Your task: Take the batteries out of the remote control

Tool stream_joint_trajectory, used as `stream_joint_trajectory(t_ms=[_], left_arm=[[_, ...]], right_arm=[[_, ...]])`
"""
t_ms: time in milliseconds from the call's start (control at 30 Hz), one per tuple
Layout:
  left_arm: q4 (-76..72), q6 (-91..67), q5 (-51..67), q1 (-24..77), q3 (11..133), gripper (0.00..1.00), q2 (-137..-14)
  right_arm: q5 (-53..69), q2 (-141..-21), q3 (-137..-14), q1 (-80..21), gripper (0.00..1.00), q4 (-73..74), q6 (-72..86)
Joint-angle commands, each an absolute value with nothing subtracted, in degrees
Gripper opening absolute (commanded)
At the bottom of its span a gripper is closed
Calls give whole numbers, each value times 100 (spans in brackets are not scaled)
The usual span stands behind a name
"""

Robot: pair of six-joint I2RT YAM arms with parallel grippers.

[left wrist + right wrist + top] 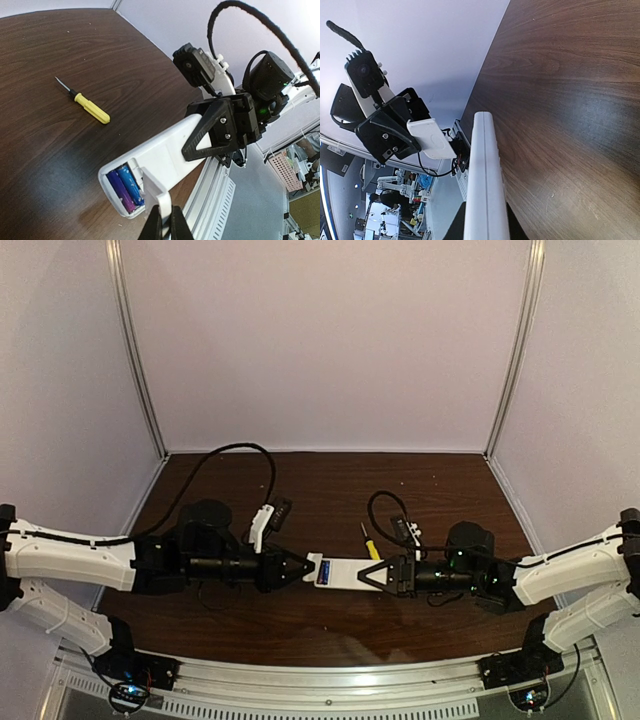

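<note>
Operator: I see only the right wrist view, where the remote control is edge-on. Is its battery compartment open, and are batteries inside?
Observer: Yes. The left wrist view shows the compartment open at one end of the remote control, with two batteries side by side in it.
Operator: Is there any tool on the table?
Observer: A yellow-handled screwdriver lies on the table, apart from the remote control.
Operator: The white cover in the left gripper, is it far from the remote control?
Observer: No. The cover in the left gripper is right beside the open compartment; I cannot tell if they touch.
</note>
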State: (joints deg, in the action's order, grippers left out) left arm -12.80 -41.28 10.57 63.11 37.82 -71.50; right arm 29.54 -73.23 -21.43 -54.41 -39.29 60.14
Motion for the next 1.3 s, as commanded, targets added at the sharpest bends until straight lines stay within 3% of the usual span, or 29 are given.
stream_joint_trajectory(t_ms=[0, 200, 700, 1267], left_arm=[[-1358, -4088, 865, 6319, 3726, 0, -6972], [-1110, -4015, 564, 6316, 3728, 0, -6856], [1013, -4084, -1663, 6319, 4056, 0, -6748], [3278, -4687, -3496, 6260, 4700, 2, -7830]], right_arm=[[2822, -7396, -2258, -5467, 0, -4134, 5890], [2821, -7482, -2254, -5420, 0, -4122, 5856], [2791, -7686, -2197, -5351, 0, -4122, 5823], [2633, -7887, -2312, -5336, 0, -3936, 5763]])
